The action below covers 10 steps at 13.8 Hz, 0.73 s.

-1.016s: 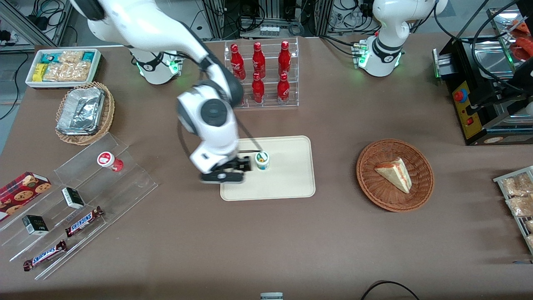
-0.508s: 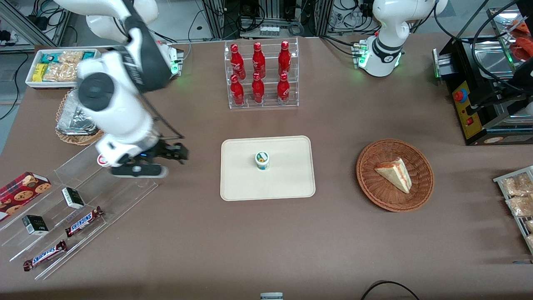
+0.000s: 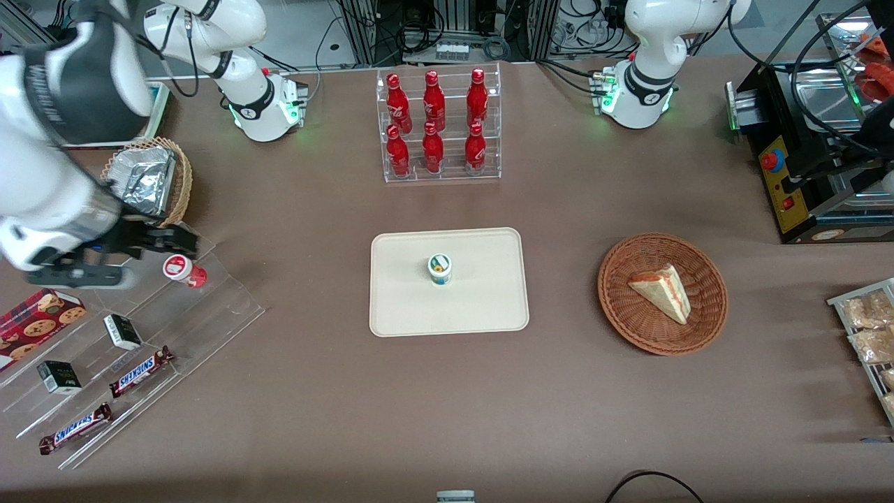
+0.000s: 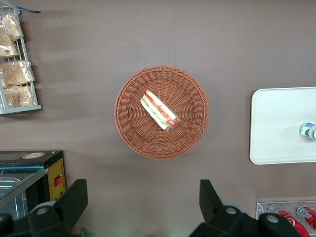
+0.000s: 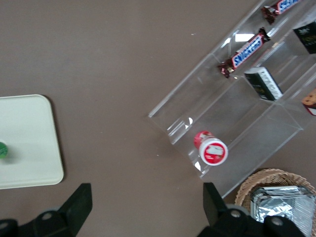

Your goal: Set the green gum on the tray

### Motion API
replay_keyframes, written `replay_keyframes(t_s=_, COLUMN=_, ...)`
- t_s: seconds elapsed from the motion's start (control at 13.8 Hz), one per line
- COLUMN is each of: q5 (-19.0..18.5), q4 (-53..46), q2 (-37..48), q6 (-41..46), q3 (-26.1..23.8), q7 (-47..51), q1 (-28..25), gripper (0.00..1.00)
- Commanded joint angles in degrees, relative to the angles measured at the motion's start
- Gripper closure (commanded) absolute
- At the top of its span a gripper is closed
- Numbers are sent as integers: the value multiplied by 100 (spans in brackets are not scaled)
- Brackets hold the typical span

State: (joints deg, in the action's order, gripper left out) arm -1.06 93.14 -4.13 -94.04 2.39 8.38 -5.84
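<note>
While upright: green gum (image 3: 440, 268) on tray (image 3: 489, 307); gripper (image 3: 183, 242) apart.

**Brown table and what is sitting on it**

You are looking at a brown table (image 3: 314, 405). The tray (image 3: 482, 307) is lying at the centre of the frame, and a clear rack of red bottles (image 3: 441, 126) is standing above it in the upper middle. A wicker basket (image 3: 614, 307) is resting toward the parked arm's end. A clear stepped display (image 3: 223, 307) is sitting toward the working arm's end, where the gripper (image 3: 183, 243) is hovering with its fingers spread.
</note>
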Motion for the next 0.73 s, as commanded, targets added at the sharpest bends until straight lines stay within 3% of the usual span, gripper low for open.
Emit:
replay_keyframes(t_s=0.0, q5=97, q4=-59, q2=122, q6=280, q3=-46, q7=-29, q1=170, gripper=0)
replay_keyframes(t_s=0.22, q5=132, q4=3, q2=316, q6=342, q3=-194, q7=-291, q1=670, gripper=0)
replay_keyframes(t_s=0.65, q5=132, q4=-6, q2=430, q6=378, q3=-195, q7=-891, q1=953, gripper=0)
